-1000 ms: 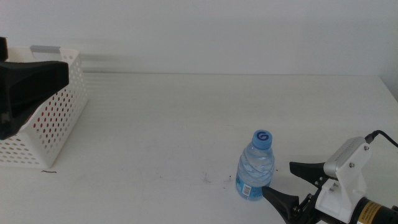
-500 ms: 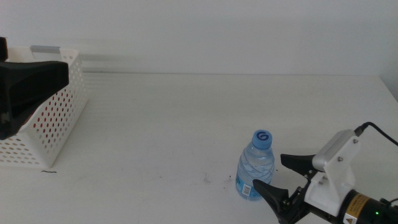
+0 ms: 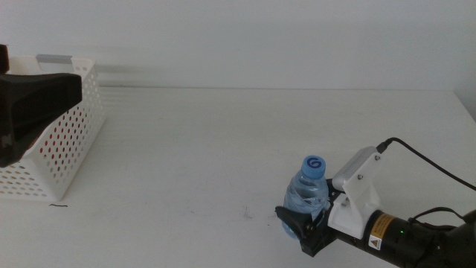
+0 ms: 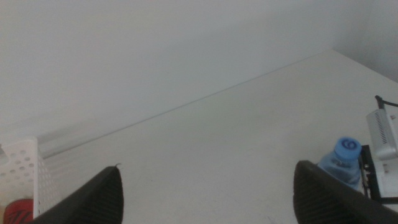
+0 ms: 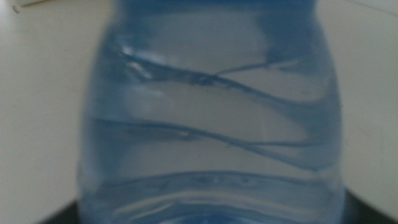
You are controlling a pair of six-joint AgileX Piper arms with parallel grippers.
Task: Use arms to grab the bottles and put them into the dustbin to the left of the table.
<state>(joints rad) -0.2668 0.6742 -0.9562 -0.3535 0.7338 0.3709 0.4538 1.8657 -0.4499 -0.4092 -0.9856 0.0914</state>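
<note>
A small clear water bottle with a blue cap stands upright on the white table, at the front right. My right gripper is open, with one jaw on each side of the bottle's lower body. In the right wrist view the bottle fills the picture, with dark jaw tips only in the corners. My left gripper hangs open in front of the white perforated dustbin at the far left. The left wrist view shows its wide-spread gripper, the bottle and the dustbin's corner.
Something red lies inside the dustbin and shows through its holes. A black cable arches behind the right arm. The table's right edge lies beyond it. A few dark specks mark the tabletop near the bottle.
My right gripper has slid left along the table until its open jaws straddle the water bottle. The bottle, the dustbin and the left gripper have not moved.
</note>
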